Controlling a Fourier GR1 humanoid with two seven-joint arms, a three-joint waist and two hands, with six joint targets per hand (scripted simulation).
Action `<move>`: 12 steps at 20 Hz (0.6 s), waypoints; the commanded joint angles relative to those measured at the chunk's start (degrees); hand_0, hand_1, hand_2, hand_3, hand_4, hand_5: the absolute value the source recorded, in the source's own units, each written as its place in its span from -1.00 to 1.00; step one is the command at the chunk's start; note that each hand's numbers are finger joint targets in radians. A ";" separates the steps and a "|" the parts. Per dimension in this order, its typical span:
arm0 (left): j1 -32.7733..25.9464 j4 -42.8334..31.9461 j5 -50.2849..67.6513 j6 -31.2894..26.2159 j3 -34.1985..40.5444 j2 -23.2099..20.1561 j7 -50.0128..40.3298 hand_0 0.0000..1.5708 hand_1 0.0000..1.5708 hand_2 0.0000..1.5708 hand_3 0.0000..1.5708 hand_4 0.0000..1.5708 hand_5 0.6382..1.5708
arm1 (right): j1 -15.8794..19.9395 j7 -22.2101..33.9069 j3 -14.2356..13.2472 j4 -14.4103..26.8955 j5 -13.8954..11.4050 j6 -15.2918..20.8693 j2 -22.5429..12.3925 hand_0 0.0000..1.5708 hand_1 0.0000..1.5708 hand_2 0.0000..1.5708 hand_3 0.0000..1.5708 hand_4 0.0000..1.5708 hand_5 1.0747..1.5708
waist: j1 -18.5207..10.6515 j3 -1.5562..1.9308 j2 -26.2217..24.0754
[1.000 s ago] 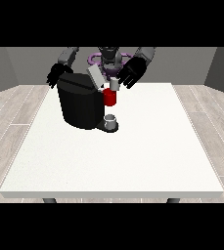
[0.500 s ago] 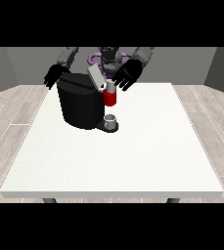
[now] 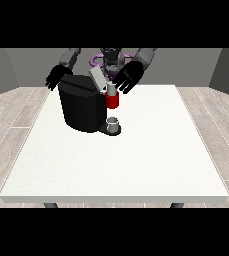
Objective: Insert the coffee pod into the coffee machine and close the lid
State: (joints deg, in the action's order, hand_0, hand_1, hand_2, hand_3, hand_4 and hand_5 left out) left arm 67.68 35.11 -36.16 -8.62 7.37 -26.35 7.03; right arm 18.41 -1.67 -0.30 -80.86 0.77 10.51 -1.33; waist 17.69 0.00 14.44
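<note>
Black against white tabletop: coffee machine (image 3: 81,107) standing toward 11 o'clock of the table (image 3: 136,165), grey lid (image 3: 97,78) tilted up and open at its top. Red brew head (image 3: 113,101) jutting out at 3 o'clock of the body, small cup (image 3: 114,123) on the tray at 6 o'clock of that.

Pale coffee pod (image 3: 111,89) held right on top of the red head, at 5 o'clock of the raised lid. Looks to be in or at the slot mouth; cannot tell how deep.

Hand at the view's right (image 3: 128,77) now lower and nearer the machine than half a second ago, drifting toward 8 o'clock across the last second. Hovers at 1 o'clock of the pod, fingers spread and hanging down, the pod held at their tips.

Hand at the view's left (image 3: 56,77) unchanged in place, at 11 o'clock of the machine, behind its back edge, fingers slack and holding nothing.

Lid angle same as before, so closing not yet begun.

Meaning for the task, as a judgement: insertion near done, hand still lowering the pod into the red head. Next calls for seating the pod and letting go, then reaching toward 10 o'clock to the lid's upper edge and pressing it down over the pod. Risk: nudging a pod not fully seated, or lid jamming on it.
</note>
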 commanded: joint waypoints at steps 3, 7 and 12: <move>0.42 0.71 -0.77 -0.89 -0.81 0.59 0.00 0.52 0.52 0.62 0.53 -0.34 1.00 | -0.48 -1.81 -3.00 2.44 1.98 -1.94 -2.08 -1.00 -1.00 -1.00 -1.00 -0.32 1.00 | -1.08 0.02 0.23; -0.24 -0.23 -1.15 0.36 -0.02 -1.24 2.27 0.48 0.48 0.58 0.50 -0.37 1.00 | 0.51 -2.80 -2.98 -0.10 2.43 -1.98 -1.81 -1.00 -1.00 -1.00 -1.00 -0.36 1.00 | -0.37 0.01 2.25; -0.83 -0.82 -1.06 -0.38 -0.81 3.43 -1.24 0.57 0.57 0.63 0.52 -0.38 1.00 | -1.33 -0.76 -1.07 0.84 1.03 -0.81 -0.32 -1.00 -1.00 -1.00 -1.00 -0.43 1.00 | -0.74 0.00 -1.20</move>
State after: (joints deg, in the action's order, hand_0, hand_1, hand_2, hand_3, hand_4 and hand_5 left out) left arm 66.87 35.08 -37.26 -8.66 6.57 -24.51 7.02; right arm 17.73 -3.35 -2.49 -79.42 2.42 9.30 -2.35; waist 16.45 0.02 14.20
